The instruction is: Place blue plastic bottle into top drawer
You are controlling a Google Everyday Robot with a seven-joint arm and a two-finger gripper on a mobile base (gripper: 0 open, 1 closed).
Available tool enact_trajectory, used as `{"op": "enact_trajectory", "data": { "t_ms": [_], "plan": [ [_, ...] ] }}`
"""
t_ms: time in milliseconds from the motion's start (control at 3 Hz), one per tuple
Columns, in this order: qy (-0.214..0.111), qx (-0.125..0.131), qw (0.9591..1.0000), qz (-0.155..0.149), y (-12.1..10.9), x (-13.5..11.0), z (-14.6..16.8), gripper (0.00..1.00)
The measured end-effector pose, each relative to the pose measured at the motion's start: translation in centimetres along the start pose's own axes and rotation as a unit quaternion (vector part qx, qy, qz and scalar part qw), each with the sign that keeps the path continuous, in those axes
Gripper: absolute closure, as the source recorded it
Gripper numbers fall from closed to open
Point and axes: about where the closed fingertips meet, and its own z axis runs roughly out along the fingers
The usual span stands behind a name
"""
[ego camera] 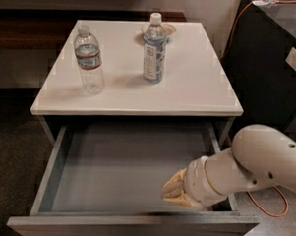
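The blue plastic bottle (154, 49) stands upright near the middle of the white table top (198, 87), with a white cap and a tall blue-and-white label. The top drawer (121, 170) is pulled wide open below the table, grey inside and holding nothing but the gripper. Its front panel (133, 228) runs along the bottom of the view. My gripper (177, 190) reaches in from the right and sits low inside the drawer's front right corner, just behind the front panel. It is far from the bottle.
A clear bottle with a red-and-blue label band (89, 61) stands on the table's left side. A small shallow dish (167, 29) lies behind the blue bottle. A black cabinet (273, 61) stands at the right, with an orange cable (269, 206) on the floor.
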Motion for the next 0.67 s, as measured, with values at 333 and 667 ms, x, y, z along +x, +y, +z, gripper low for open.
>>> {"op": "enact_trajectory", "data": {
  "t_ms": [333,667],
  "plan": [
    [-0.004,0.022,0.9997,-0.009,-2.4,-1.1,-2.4,1.00],
    [0.000,0.039,0.9990,-0.023,-4.9,-2.5,-5.7,0.83]
  ]
}}
